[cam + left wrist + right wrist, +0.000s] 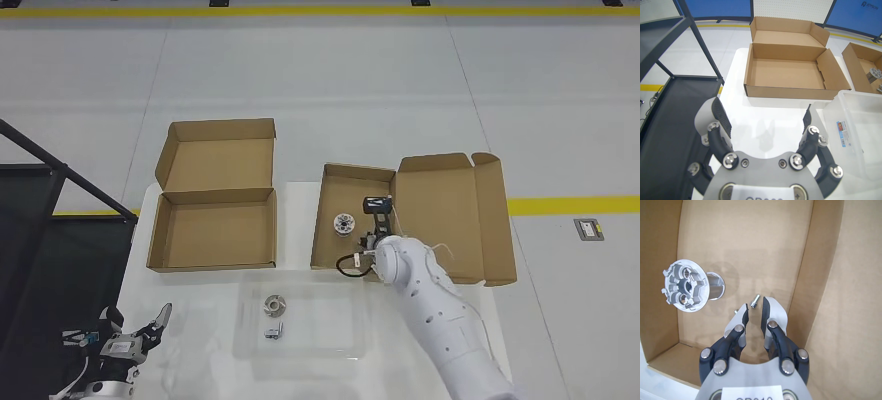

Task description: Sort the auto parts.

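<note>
Left gripper (762, 108) well above the table, just left of clear bin (352, 305), fingers spread wide. Right arm (440, 310) stretched over bin's right side; right gripper (755, 303) just beyond bin's far edge, pointing down, fingers slightly parted.

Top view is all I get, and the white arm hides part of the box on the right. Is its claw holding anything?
Observer: No. The right claw is open above the floor of the box, gripping nothing.
Operator: Is something tiny down there?
Observer: Yes, a small bolt lies on the cardboard right at the claw's tips.
Operator: And the round part?
Observer: The metal hub stands on its end, apart from the bolt.
</note>
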Available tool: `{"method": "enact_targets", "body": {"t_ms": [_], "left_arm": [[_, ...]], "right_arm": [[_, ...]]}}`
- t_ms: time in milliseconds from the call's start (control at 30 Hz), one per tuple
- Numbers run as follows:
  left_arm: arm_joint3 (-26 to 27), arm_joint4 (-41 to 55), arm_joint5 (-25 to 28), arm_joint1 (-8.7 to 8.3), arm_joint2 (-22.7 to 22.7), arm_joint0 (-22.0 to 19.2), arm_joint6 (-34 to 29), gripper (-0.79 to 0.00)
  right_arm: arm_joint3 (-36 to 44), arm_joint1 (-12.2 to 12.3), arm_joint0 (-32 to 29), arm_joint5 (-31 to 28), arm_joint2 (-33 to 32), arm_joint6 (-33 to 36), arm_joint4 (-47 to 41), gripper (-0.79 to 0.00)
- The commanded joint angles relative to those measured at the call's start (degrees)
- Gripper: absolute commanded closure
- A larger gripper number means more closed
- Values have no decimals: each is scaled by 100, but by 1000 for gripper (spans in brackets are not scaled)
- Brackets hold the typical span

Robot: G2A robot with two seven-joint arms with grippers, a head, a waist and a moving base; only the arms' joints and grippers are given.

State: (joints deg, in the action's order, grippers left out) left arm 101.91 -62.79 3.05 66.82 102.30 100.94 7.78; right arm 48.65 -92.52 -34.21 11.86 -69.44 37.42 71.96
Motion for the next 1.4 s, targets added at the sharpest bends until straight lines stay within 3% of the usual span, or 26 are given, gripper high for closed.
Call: {"method": "enact_targets", "body": {"t_ms": [0,300,567,700,733,1267,1367], "left_arm": [[0,0,0,0,0,0,0,-785],[0,0,0,0,0,0,0,-785],[0,0,0,0,0,0,0,-785],[0,0,0,0,0,0,0,-785],[0,0,0,0,0,0,0,-785],[0,0,0,0,0,0,0,-785],[51,-51,150,-5,-9,0,-2,-785]], "right_arm": [[376,37,-204,-43,-53,14,41,-182],[2338,221,-1332,-816,-329,193,29,-154],[3545,312,-2000,-1871,-164,402,-101,-212],[3987,327,-2237,-2123,86,448,-34,-388],[3987,327,-2237,-2123,86,448,-34,-785],[3987,327,-2237,-2123,86,448,-34,-785],[4091,342,-2435,-2456,135,30,-183,-785]]}}
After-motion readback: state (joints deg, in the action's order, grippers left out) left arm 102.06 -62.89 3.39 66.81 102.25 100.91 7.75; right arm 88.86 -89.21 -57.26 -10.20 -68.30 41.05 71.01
